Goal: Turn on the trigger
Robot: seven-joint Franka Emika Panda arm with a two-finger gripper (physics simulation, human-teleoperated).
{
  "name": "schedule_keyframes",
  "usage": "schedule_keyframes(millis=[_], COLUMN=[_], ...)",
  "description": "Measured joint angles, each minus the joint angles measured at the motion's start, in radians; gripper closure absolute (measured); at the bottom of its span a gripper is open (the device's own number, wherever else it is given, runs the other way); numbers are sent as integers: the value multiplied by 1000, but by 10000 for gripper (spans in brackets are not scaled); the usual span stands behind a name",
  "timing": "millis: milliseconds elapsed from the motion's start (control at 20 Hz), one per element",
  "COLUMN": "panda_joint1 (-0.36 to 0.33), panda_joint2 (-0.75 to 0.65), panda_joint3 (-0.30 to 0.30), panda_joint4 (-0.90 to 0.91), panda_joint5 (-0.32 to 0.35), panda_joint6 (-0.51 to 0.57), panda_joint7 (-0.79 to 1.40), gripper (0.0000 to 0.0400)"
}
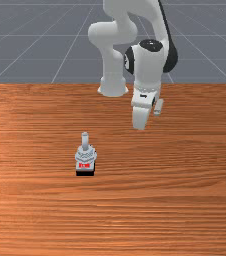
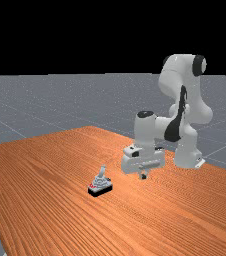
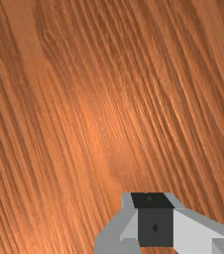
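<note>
Trigger: It is standing on the table, well apart from the fingers, lying toward their 8 o'clock in the front view. Its black base is resting on the wood.
Lever: It is rising from the trigger's top and pointing to about 12 o'clock in the front view. Nothing is touching it.
Fingers: They are pressing together with nothing between them, hanging above the table.
Arm: It is reaching from its base, which is standing beyond the trigger, toward 1 o'clock from it in the front view.
Progress: No contact is happening, so the task is seemingly waiting at its start. Reaching the trigger, meeting the lever and pushing it over are all remaining.
</note>
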Motion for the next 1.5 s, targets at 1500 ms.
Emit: schedule_keyframes(millis=[1500], panda_joint1=[-230], panda_joint2=[-14], panda_joint3=[-69], panda_joint4=[-24], panda_joint5=[91], panda_joint6=[-8], panda_joint7=[-357], gripper=[400])
